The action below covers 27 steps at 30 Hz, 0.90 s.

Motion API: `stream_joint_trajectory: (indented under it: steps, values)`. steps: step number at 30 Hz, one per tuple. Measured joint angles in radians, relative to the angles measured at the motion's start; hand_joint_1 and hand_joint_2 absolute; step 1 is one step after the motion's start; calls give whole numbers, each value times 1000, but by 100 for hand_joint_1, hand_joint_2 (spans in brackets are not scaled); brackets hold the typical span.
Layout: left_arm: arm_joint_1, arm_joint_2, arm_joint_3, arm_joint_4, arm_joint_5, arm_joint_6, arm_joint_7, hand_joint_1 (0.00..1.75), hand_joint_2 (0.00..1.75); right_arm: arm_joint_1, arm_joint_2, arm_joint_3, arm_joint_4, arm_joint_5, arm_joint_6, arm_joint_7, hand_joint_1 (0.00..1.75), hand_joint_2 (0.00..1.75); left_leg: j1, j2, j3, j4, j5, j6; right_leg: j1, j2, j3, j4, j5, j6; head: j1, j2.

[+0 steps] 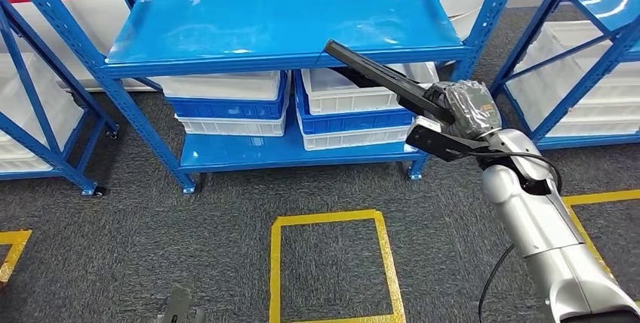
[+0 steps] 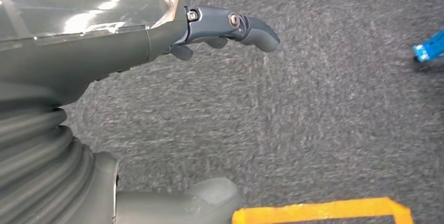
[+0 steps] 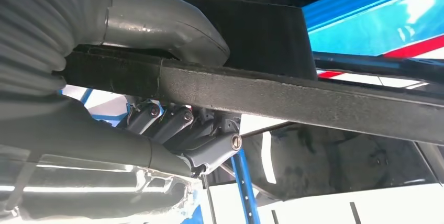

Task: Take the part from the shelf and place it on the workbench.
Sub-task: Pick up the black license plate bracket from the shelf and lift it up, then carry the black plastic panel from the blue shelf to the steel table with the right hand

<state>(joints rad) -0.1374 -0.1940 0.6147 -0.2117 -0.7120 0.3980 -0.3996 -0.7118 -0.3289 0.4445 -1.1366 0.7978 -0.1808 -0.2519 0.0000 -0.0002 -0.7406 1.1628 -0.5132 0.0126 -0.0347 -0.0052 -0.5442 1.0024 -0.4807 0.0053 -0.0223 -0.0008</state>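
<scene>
Black and long, the part [image 1: 385, 80] is already gripped in the right hand [image 1: 462, 114], with the fingers [image 3: 178, 124] clenched around it; it is held in air before the blue shelf [image 1: 279, 25], at about 2 o'clock. The left hand [image 2: 94, 41] hangs over grey carpet with nothing in it, fingers loosely apart. No workbench is seen yet, so the carrying and placing remain. White and blue bins [image 1: 226, 104] and a shelf post [image 1: 483, 25] stand close at 12 o'clock.

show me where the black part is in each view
Head view: the long black part runs diagonally from the right hand, up toward the blue shelf.
Right wrist view: the part crosses the picture as a dark bar, thumb on one side, fingers on the other.
Left wrist view: not in it; carpet and the left hand.
Shared landmark: the blue shelf.
</scene>
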Motion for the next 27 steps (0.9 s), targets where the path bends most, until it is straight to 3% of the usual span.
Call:
stream_joint_trajectory:
  steps: [1,2,4,6,8,10,11,13,14,16,17,18,19,21,23,25,27]
  values:
    - [0,0,0,0,0,0,0,0,175,0,1,0,0,1,0,0,175,175,6,0,-10,67,-37,-8,0,0,-14,1,12,-1,0,0]
    - [0,0,0,0,0,0,0,0,175,1,1,-1,0,2,0,0,175,175,14,0,-13,120,-50,-16,-1,-1,-28,1,23,2,0,0]
    - [0,1,0,0,0,0,0,0,175,3,1,-2,0,3,0,1,175,175,28,0,19,143,-11,-30,-7,-1,-55,3,43,12,0,0]
    - [-1,1,0,0,0,0,1,0,175,4,0,-5,-3,5,0,1,175,175,40,-2,114,39,28,-40,-13,0,-77,8,60,26,-2,0]
    - [-3,1,0,0,0,0,3,0,175,2,1,-9,-11,10,0,3,175,175,40,-7,209,-99,10,-39,-14,0,-89,9,77,48,-1,0]
    - [-3,1,0,0,1,1,4,0,175,-4,3,-10,-16,16,2,9,175,175,27,-10,235,-160,-6,-24,-16,0,-97,0,99,72,0,0]
    - [-3,1,0,0,3,1,4,0,175,-6,5,-10,-16,19,2,12,175,175,26,-8,230,-167,3,-12,-17,-1,-102,-6,105,81,0,0]
    - [-3,1,1,0,6,2,6,0,175,-5,8,-10,-16,25,5,17,175,175,20,-4,215,-180,29,17,-19,-2,-122,15,76,77,2,0]
    - [-3,0,1,0,7,3,6,0,175,-6,10,-10,-16,27,6,18,175,175,18,-2,205,-186,42,30,-18,-2,-139,58,37,69,4,0]
    - [-3,0,1,0,8,3,6,0,175,-7,12,-10,-16,32,9,21,175,175,10,0,179,-184,63,44,-14,-1,-178,193,-45,57,6,0]
    - [-3,0,1,0,8,3,6,0,175,-6,13,-10,-16,33,10,22,175,175,7,0,167,-183,73,46,-10,1,-189,255,-65,59,7,0]
    - [-3,-1,1,0,8,3,6,0,175,-6,14,-10,-15,35,11,22,175,175,4,0,154,-182,82,48,-7,2,-188,289,-65,66,7,0]
    - [-3,-1,2,0,8,3,6,0,175,-6,14,-10,-16,37,12,23,175,175,2,0,141,-180,90,47,-4,2,-168,286,-50,76,7,0]
    - [-3,-1,2,0,8,3,6,0,175,-8,17,-12,-16,39,13,25,175,175,0,0,117,-169,101,43,-3,2,-88,186,-12,89,7,0]
    - [-3,-1,2,0,8,3,6,0,175,-11,20,-15,-17,41,14,27,175,175,-4,1,94,-155,111,34,7,4,-6,58,-13,82,8,0]
    - [-3,-1,2,0,8,4,7,0,175,-11,22,-18,-18,43,16,29,175,175,-8,0,76,-150,127,26,17,5,19,5,-26,70,6,0]
    - [0,-1,2,0,9,6,8,0,175,-2,23,-17,-17,45,18,29,175,175,-7,-2,60,-143,123,17,5,4,7,4,-20,59,4,0]
